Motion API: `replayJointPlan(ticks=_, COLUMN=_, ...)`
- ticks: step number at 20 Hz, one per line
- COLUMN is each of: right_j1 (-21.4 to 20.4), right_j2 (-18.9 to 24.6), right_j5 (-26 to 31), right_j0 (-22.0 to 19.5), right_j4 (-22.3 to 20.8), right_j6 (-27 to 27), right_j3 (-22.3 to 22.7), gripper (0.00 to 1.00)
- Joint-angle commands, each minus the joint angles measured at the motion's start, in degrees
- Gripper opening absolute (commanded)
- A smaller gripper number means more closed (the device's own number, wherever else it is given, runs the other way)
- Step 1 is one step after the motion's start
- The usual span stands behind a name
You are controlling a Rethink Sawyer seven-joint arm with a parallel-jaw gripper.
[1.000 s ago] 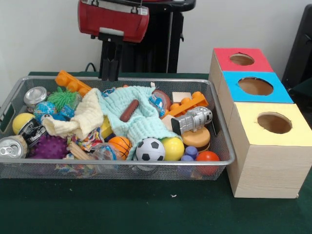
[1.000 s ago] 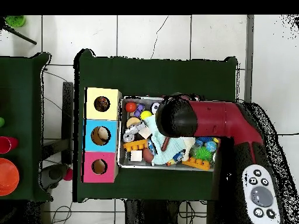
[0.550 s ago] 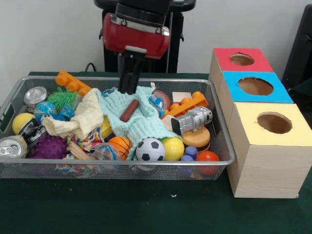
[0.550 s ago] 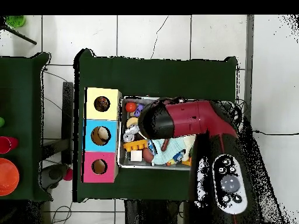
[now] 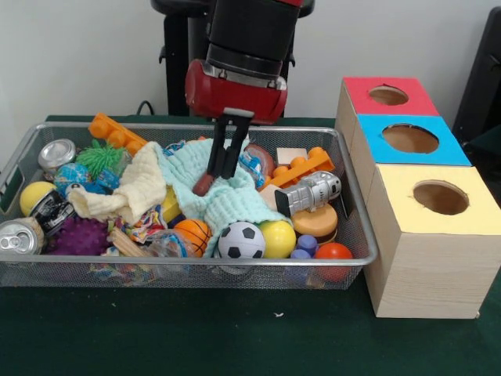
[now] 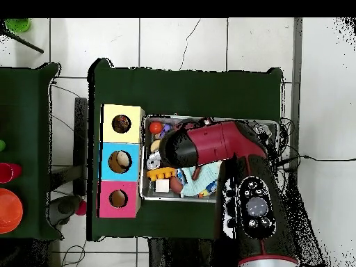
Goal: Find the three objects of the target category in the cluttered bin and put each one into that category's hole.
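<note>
Wire-mesh bin (image 5: 356, 205) full of toys, gripper (image 5: 222, 174) down over the brown sausage (image 5: 203, 185).
Sausage lies on the mint cloth (image 5: 227, 205) mid-bin; fingers (image 5: 215, 160) close together just above its upper end, grip unclear; right of the bin stand red (image 5: 388, 95), blue (image 5: 409, 138) and yellow (image 5: 441, 197) holes.

The table (image 5: 235, 345) is covered in dark green cloth; behind it stands a plain pale wall (image 5: 70, 55); the floor (image 6: 174, 42) is laid with large white tiles with dark joints; a second green-topped table (image 6: 28, 104) stands beside the first and carries an orange dish (image 6: 8, 211).
</note>
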Motion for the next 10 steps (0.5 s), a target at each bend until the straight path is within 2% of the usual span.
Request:
replayJointPlan(ticks=1, right_j1=3.0, right_j2=-0.5, right_j5=-1.2, right_j0=-1.6, right_j4=-4.7, right_j6=-1.1, right_j3=0.1, gripper=0.00)
replayJointPlan(ticks=5, right_j1=2.6, right_j2=0.5, right_j5=0.1, right_j0=-2.3, right_j4=-5.1, right_j6=-3.5, right_j3=-0.7, gripper=0.00)
replayJointPlan(ticks=10, right_j1=3.2, right_j2=1.0, right_j5=-0.5, right_j0=-3.1, right_j4=-6.2, right_j6=-3.6, right_j3=-2.4, gripper=0.00)
